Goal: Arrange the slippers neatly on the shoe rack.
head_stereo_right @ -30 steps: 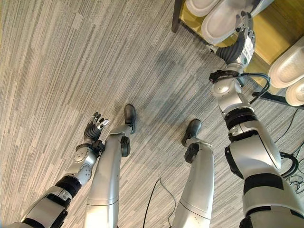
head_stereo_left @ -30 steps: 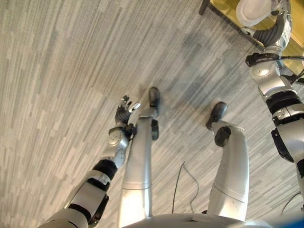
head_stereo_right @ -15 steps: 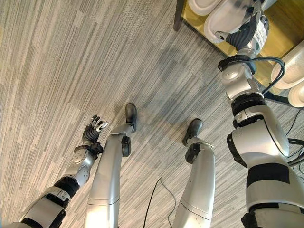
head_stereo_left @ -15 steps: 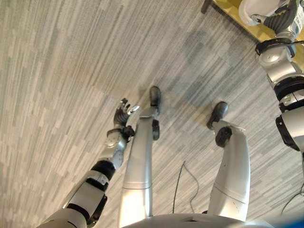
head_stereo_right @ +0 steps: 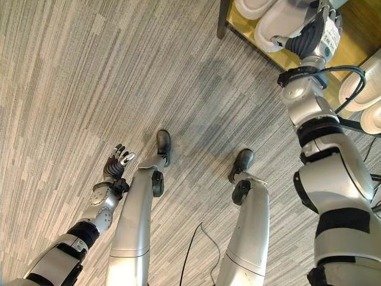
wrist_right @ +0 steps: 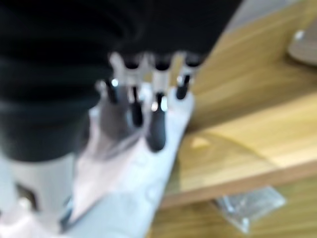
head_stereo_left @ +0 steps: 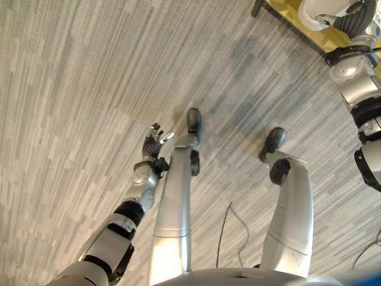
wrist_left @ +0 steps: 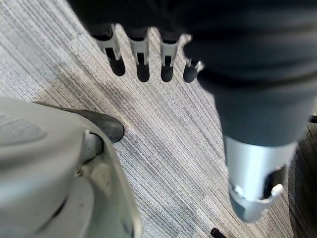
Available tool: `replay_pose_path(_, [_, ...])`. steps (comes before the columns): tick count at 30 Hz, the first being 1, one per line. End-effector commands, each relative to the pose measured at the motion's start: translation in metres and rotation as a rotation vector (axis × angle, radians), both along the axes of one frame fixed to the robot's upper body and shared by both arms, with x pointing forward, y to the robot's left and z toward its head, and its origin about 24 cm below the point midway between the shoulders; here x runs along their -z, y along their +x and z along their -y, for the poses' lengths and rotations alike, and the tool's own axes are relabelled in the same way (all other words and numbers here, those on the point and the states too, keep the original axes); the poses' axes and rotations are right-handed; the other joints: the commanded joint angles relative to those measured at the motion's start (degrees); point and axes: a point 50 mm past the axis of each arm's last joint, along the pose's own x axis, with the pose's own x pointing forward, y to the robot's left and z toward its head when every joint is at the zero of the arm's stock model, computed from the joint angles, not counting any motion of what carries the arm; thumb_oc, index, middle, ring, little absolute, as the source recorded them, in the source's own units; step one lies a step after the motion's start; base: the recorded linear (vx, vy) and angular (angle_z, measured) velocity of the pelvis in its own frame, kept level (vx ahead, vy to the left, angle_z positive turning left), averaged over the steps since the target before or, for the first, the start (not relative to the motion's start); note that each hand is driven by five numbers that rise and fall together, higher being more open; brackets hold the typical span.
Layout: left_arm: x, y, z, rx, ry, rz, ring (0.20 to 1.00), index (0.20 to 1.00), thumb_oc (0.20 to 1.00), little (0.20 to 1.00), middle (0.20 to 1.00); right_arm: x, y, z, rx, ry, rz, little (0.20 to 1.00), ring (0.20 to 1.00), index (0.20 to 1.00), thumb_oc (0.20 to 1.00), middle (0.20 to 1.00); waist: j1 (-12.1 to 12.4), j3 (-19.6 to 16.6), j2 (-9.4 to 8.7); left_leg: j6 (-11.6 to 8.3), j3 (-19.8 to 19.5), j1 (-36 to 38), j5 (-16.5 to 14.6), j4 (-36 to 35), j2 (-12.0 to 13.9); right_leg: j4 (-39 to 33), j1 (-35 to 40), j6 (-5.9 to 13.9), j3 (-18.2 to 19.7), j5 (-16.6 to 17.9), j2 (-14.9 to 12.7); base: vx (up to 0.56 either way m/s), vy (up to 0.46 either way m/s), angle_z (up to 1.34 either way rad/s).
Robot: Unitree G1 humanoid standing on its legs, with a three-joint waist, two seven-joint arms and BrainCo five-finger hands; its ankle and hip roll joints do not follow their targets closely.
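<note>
The right hand [head_stereo_right: 311, 34] is up at the rack [head_stereo_right: 351, 30], w/ its fingers [wrist_right: 157, 126] spread over a white slipper [head_stereo_right: 280, 21] that lies on the wooden shelf, just beside another slipper [head_stereo_right: 251, 7]. Two more slippers [head_stereo_right: 364, 89] are on the rack further right. The left hand [head_stereo_left: 153, 142] hangs low over the grey floor [head_stereo_left: 71, 89], fingers [wrist_left: 141, 62] straight and a bit apart, w/ nothing in it.

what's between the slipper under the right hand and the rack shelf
Nothing visible. The right hand is open over a white slipper right at the wooden shoe rack, beside another white slipper.
</note>
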Motion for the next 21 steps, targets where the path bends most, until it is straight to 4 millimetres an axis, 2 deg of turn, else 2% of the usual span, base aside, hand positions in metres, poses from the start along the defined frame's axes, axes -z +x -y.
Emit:
replay_pose_path(1, [0.016, -0.012, -0.011, -0.052, -0.001, -0.050, 1.000, 1.000, 1.000, 1.000, 1.000, -0.014, -0.006, -0.004, 0.002, -0.031, 0.093, 1.000, 1.000, 1.000, 1.000, 1.000, -1.30, -2.16, 0.83, -1.27, -5.06, 2.11, -0.74, -3.47, -1.01, -1.20, 1.55, 0.05, 1.95, 0.57, 3.35, 0.00, 0.000, 0.00])
replay_pose_path(6, [0.010, -0.008, -0.011, -0.063, 0.001, -0.030, 1.000, 1.000, 1.000, 1.000, 1.000, 0.004, -0.008, 0.005, 0.015, 0.033, 0.079, 1.000, 1.000, 1.000, 1.000, 1.000, -1.74, -1.53, 0.83, -1.30, -5.17, 2.11, -0.66, -3.56, -0.81, -1.40, 1.55, 0.20, 2.17, 0.84, 3.53, -0.01, -0.008, -0.01])
replay_pose_path(8, [0.010, -0.008, -0.012, -0.066, 0.003, -0.034, 1.000, 1.000, 1.000, 1.000, 1.000, 0.006, -0.008, 0.006, 0.019, 0.036, 0.074, 1.000, 1.000, 1.000, 1.000, 1.000, -1.72, -1.53, 0.83, -1.28, -5.18, 2.11, -0.64, -3.55, -0.81, -1.45, 1.55, 0.22, 2.15, 0.93, 3.53, 0.00, 0.000, 0.00])
replay_pose_path(18, [0.008, -0.005, -0.012, -0.068, 0.009, -0.031, 1.000, 1.000, 1.000, 1.000, 1.000, -0.001, -0.004, 0.006, 0.003, 0.157, 0.100, 1.000, 1.000, 1.000, 1.000, 1.000, -1.49, -1.43, 0.86, -1.36, -5.25, 2.11, -0.09, -4.66, -0.63, -2.31, 1.55, 0.38, 2.13, 1.35, 3.77, 0.00, 0.000, 0.00])
replay_pose_path(19, [0.008, -0.004, -0.011, -0.065, 0.009, -0.038, 1.000, 1.000, 1.000, 1.000, 1.000, 0.001, 0.002, 0.001, -0.038, 0.309, 0.108, 1.000, 1.000, 1.000, 1.000, 1.000, -1.28, -1.64, 0.95, -1.30, -5.31, 2.11, 0.04, -4.96, -0.73, -2.45, 1.55, 0.38, 2.17, 1.40, 3.85, 0.00, 0.000, 0.00])
replay_pose_path(20, [0.008, -0.004, -0.011, -0.066, 0.009, -0.037, 1.000, 1.000, 1.000, 1.000, 1.000, 0.001, 0.002, 0.001, -0.039, 0.310, 0.109, 1.000, 1.000, 1.000, 1.000, 1.000, -1.32, -1.62, 0.93, -1.30, -5.30, 2.11, 0.03, -4.95, -0.73, -2.45, 1.55, 0.38, 2.18, 1.39, 3.85, 0.00, 0.000, 0.00])
replay_pose_path(21, [0.008, -0.004, -0.010, -0.065, 0.008, -0.039, 1.000, 1.000, 1.000, 1.000, 1.000, 0.004, 0.004, -0.001, -0.056, 0.383, 0.118, 1.000, 1.000, 1.000, 1.000, 1.000, -1.26, -1.65, 1.10, -1.28, -5.28, 2.11, 0.02, -4.95, -0.73, -2.38, 1.55, 0.37, 2.24, 1.40, 3.84, 0.00, 0.000, 0.00])
